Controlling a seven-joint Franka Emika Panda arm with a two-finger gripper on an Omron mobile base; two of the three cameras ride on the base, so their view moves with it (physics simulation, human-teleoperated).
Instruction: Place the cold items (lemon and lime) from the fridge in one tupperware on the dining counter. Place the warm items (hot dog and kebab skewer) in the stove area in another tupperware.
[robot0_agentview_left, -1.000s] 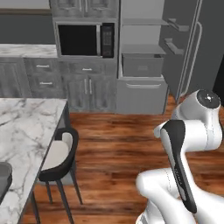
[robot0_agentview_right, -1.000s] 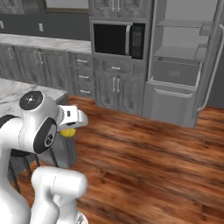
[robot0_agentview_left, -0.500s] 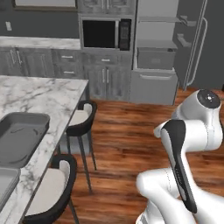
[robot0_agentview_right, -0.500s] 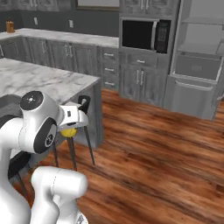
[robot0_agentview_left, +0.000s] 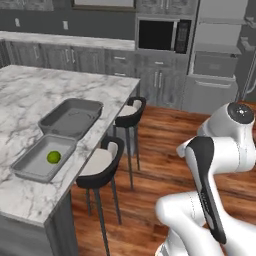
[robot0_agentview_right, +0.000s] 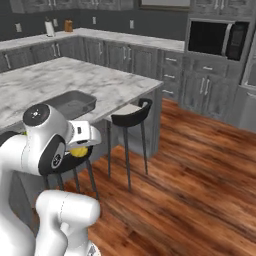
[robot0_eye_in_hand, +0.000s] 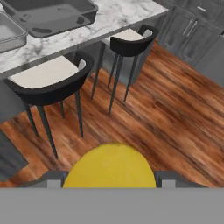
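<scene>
You're carrying the lemon (robot0_eye_in_hand: 109, 166) in the gripper (robot0_agentview_right: 80, 149), jaws closed on it, right at the bottom middle of the hand view. The base has been swinging round over the last second, so the fridge is sliding off to the right and the counter (robot0_agentview_left: 30, 95) is coming into the left of the frame. That looks like the delivery leg. The lime (robot0_agentview_left: 53, 157) is already sitting in the near tupperware (robot0_agentview_left: 27, 167), lower left, with the second tupperware (robot0_agentview_left: 70, 117) just behind it. Two stools (robot0_agentview_left: 100, 165) are standing between you and the counter edge. Microwave (robot0_agentview_left: 162, 35) is way back, top right.
</scene>
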